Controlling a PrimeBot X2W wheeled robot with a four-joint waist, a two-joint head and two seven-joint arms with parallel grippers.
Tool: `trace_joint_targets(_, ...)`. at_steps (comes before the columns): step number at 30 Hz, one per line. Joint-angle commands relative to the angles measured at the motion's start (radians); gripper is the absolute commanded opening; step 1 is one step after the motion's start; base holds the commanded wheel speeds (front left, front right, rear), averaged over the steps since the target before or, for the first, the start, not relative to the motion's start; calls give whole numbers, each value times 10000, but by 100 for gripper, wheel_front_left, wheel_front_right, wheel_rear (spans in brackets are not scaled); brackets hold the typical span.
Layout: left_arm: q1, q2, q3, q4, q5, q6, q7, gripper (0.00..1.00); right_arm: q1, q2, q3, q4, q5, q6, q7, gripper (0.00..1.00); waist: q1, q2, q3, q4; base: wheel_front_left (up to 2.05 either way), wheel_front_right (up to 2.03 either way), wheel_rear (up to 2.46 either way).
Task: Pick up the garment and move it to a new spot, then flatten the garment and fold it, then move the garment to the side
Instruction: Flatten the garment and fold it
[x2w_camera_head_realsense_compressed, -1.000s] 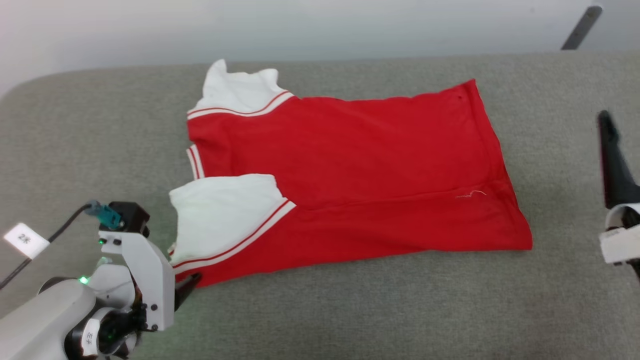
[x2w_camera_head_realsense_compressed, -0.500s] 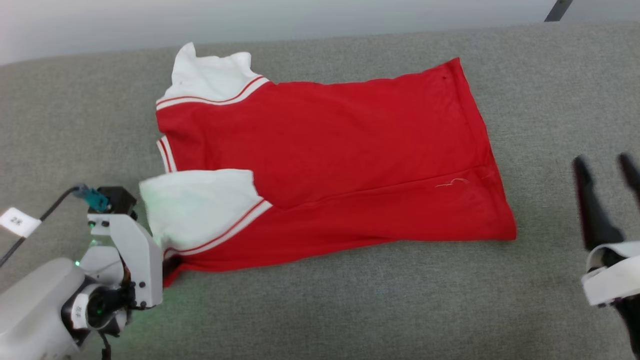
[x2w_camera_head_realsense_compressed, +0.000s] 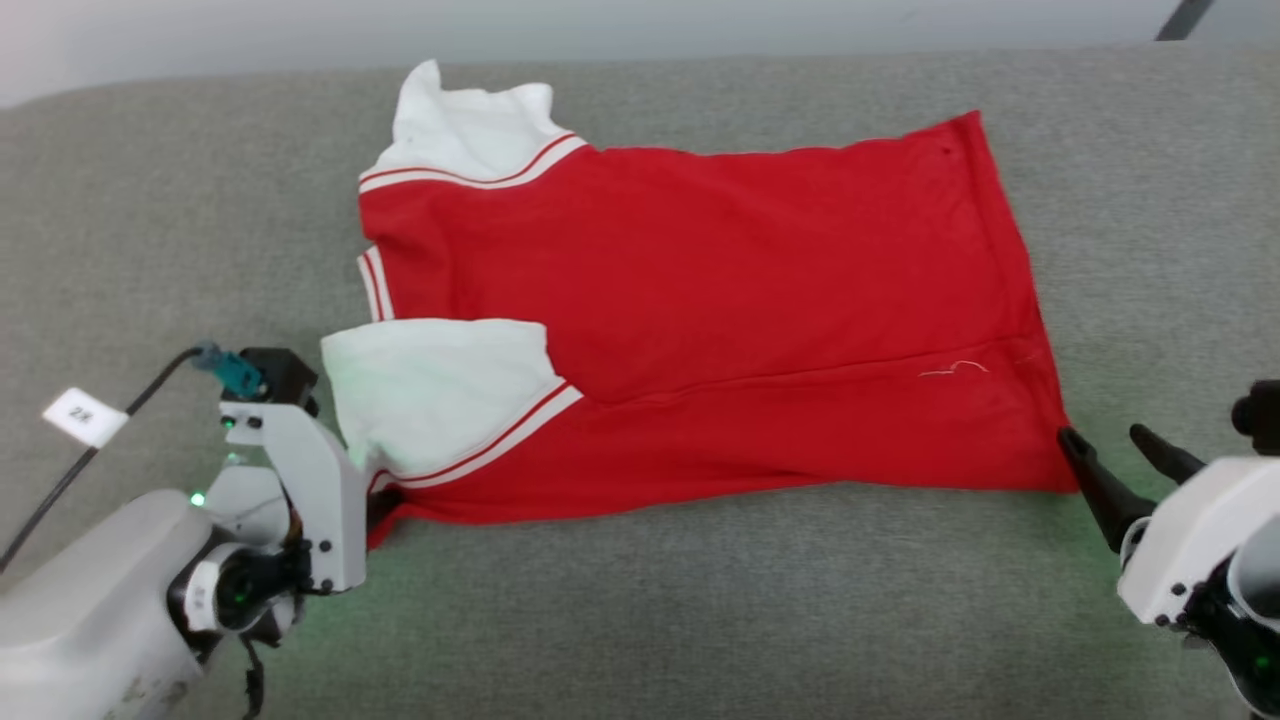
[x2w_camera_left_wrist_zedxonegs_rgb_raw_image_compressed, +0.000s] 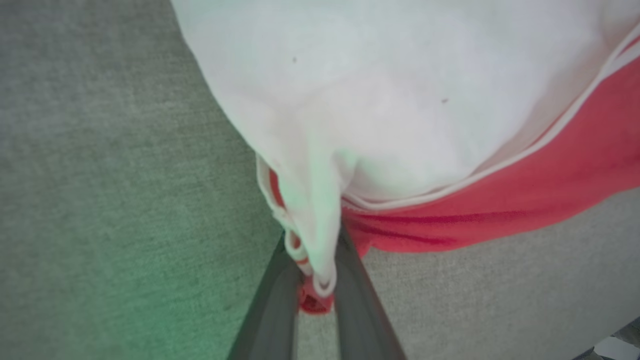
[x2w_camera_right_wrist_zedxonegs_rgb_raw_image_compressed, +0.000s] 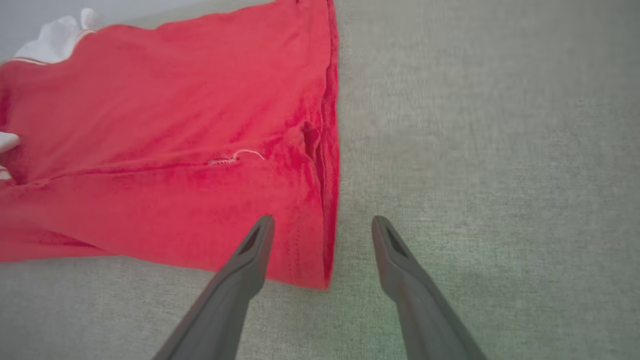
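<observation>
Two claws were at the opposite ends of the garment (x2w_camera_head_realsense_compressed: 700, 300), which lay spread on the grey worktop (x2w_camera_head_realsense_compressed: 640, 620). Its white sleeves were toward the robot's left and its red hem toward the right. The side of the shirt nearest to the robot was folded over the body, and the fold made a long line across the red cloth.

On the left wrist view we saw the left claw (x2w_camera_left_wrist_zedxonegs_rgb_raw_image_compressed: 314, 250) clenched on the garment. The striped cuff of the near sleeve (x2w_camera_head_realsense_compressed: 440, 390) and a bit of red cloth were pinched between its two dark fingers, low over the worktop. The far sleeve (x2w_camera_head_realsense_compressed: 470, 130) lay flat at the back edge of the shirt, well apart from this claw.

The right claw (x2w_camera_right_wrist_zedxonegs_rgb_raw_image_compressed: 322, 220) was released, its fingers spread wide at the near hem corner. One finger (x2w_camera_right_wrist_zedxonegs_rgb_raw_image_compressed: 250, 250) stood over the red cloth and the other finger (x2w_camera_right_wrist_zedxonegs_rgb_raw_image_compressed: 395, 250) over the bare worktop, with the hem edge between them. Whether they touched the cloth, we could not tell.

A short white thread (x2w_camera_head_realsense_compressed: 950, 370) lay on the fold line near the hem. A dark cable (x2w_camera_head_realsense_compressed: 60, 495) with a white tag (x2w_camera_head_realsense_compressed: 85, 417) ran beside the left arm.
</observation>
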Motion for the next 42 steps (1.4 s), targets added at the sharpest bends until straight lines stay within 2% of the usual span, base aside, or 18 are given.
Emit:
trace_joint_targets(1, 313, -535, -366, 109, 35, -64, 96, 0, -170, -67, 68, 281, -1, -6, 170, 100, 0, 0, 84, 172, 0, 0, 0)
trace_joint_targets(11, 113, -902, -480, 237, 140, -219, 96, 0, -1079, -192, 540, 2817, -58, -6, 1385, 100, 0, 0, 196, 557, 0, 0, 0)
trace_joint_targets(13, 145, -944, -484, 280, 94, -230, 106, 0, -1166, -286, 792, 3176, -104, -6, 1566, 0, 0, 0, 187, 594, 0, 0, 0)
trace_joint_targets(16, 214, -960, -494, 343, 47, -266, 146, 0, -1233, -434, 1068, 3398, 90, -4, 1776, 0, 0, 0, 142, 631, 0, 0, 0)
trace_joint_targets(23, 213, -654, -386, 166, -111, -172, 412, 0, -1442, -1011, 926, 3057, 375, -10, 1758, 0, 0, 0, -77, 650, 0, 0, 0)
trace_joint_targets(29, 16, 92, -334, -706, -60, 336, 944, 0, -1305, -1387, 815, 2370, 679, -10, 2231, 0, 0, 0, -308, 674, 0, 0, 0)
trace_joint_targets(37, 89, 1199, -344, -2469, 80, 1218, 1498, 0, -558, -1954, 679, 1086, 1057, -10, 3561, 0, 0, 0, -562, 674, 0, 0, 0)
trace_joint_targets(42, 322, 1541, -381, -3235, 23, 1624, 1607, 0, 52, -1987, 335, 400, 1214, -10, 4214, 0, 0, 0, -607, 641, 0, 0, 0)
